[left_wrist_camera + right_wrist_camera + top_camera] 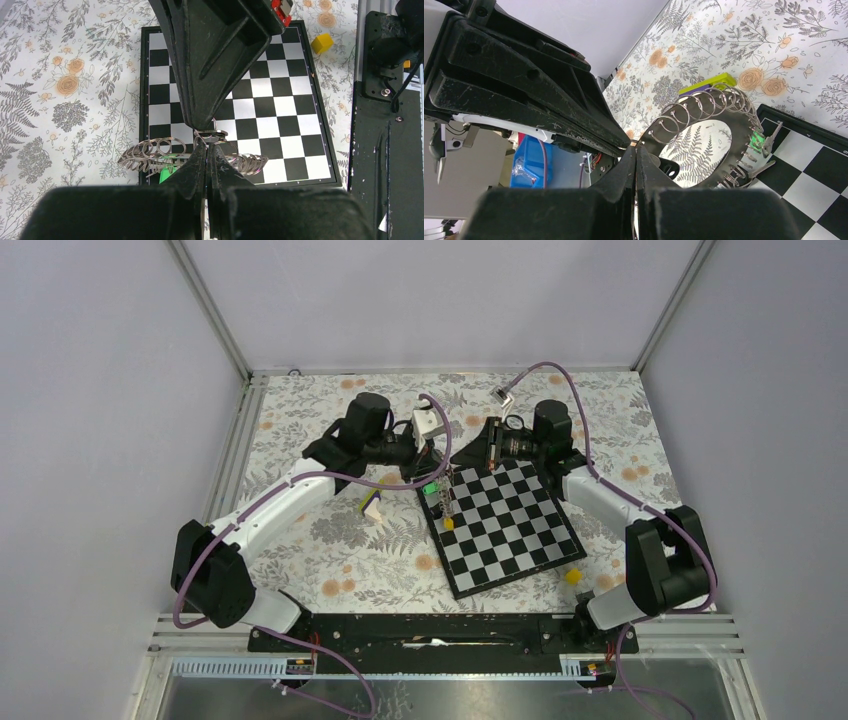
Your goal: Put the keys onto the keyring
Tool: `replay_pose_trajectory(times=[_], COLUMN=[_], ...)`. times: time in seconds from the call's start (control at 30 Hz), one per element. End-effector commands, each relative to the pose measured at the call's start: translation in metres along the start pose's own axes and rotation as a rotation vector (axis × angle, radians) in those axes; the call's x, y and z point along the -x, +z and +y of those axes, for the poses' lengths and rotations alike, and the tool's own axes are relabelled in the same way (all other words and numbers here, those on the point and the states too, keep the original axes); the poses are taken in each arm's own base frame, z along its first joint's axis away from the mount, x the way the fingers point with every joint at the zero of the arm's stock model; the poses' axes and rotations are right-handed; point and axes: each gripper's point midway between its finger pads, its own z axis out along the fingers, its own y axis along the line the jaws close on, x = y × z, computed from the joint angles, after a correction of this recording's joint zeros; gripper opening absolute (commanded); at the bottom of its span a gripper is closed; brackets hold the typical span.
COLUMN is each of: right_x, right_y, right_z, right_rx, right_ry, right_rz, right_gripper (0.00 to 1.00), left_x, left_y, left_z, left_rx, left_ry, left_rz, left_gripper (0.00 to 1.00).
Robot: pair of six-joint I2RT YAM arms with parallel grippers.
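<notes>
Top view, front to back: we note a yellow block (572, 576) on the floral surface (330, 570), just off the near right corner of the board (510, 530). A yellow key head hangs at the keyring, above the board's left edge. Beyond that, the left arm (285, 498) and right arm (605, 502) meet over the board's far left corner. A lime-and-white wedge (372, 505) lies on the surface just left of that corner.

Left wrist view: the left claw (207, 150) is closed, tips pinched on the coiled rim of the keyring (150, 152). We see the ring edge-on, lifted above the board's edge. The right claw (204, 127) comes down from above, also closed, biting the same stretch of rim just beside the left tips. A green key (165, 175) peeks out under the ring.

Right wrist view: the ring faces us, and fern print shows through its hole. At its far rim we log the green head with bare metal blades beside it. Whether these are threaded on the ring, we cannot tell. The wedge shows behind the ring.
</notes>
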Motion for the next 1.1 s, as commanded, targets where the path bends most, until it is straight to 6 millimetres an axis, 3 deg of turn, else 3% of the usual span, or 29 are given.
replay_pose_trajectory(times=[0.0,0.47,0.73,1.07], right_x=[0.011,0.01,0.006,0.019], right_y=[0.003,0.006,0.004,-0.025], right_z=[0.002,-0.001,-0.002,0.016], right_rx=[0.018,0.02,0.007,-0.018], right_ry=[-0.035,-0.002,-0.028,-0.226], right_rz=[-0.016,0.001,0.013,-0.048], right_gripper=[0.0,0.0,0.0,0.0], left_x=[0.036,0.032,0.034,0.035], left_y=[-0.009,-0.008,-0.009,-0.017], left_z=[-0.023,-0.033,-0.025,-0.008], left_rx=[-0.093,-0.16,-0.114,0.004], left_ry=[0.115,0.131,0.136,0.122], left_rz=[-0.116,-0.119,-0.112,-0.079], left_gripper=[0.0,0.0,0.0,0.0])
